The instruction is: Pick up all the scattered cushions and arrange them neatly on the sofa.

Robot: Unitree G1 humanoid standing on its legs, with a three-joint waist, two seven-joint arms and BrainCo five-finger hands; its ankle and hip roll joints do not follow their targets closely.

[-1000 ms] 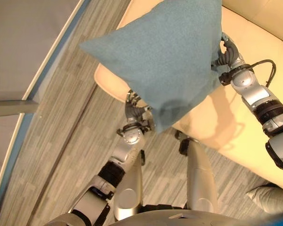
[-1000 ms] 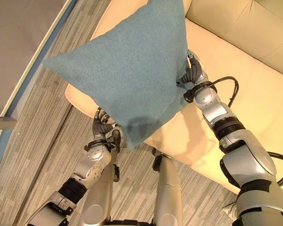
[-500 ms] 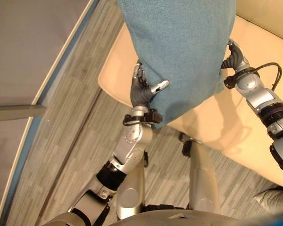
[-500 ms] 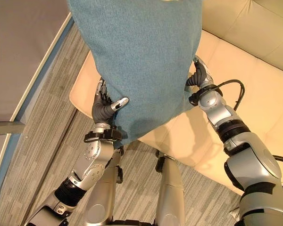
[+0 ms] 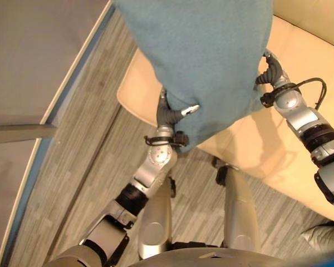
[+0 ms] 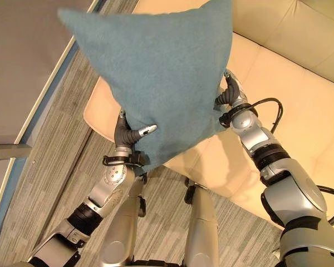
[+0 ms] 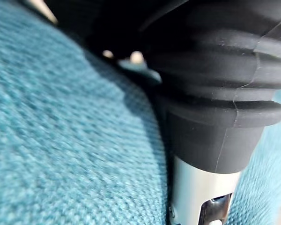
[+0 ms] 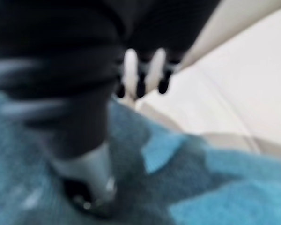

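Note:
A large teal cushion (image 5: pixel 211 55) hangs in the air over the front corner of the cream sofa (image 5: pixel 300 150), held between both hands. My left hand (image 6: pixel 128 133) grips its lower left edge, thumb lying on the front face and fingers behind the fabric. My right hand (image 5: pixel 269 69) is curled on the cushion's right edge, just above the sofa seat. Teal fabric (image 7: pixel 61 140) presses close against the left hand's cover. In the right wrist view the cushion (image 8: pixel 225 197) lies under the hand with the sofa (image 8: pixel 234 93) beyond.
A grey cushion (image 5: pixel 323 233) lies on the floor at the lower right, beside the sofa front. Grey plank floor (image 5: pixel 83 150) runs to the left, ending at a wall with a blue baseboard (image 5: pixel 44 119).
My left hand rose from below the cushion and took hold of its lower edge with the thumb on the front. The cushion swung and turned while the right hand kept its hold.

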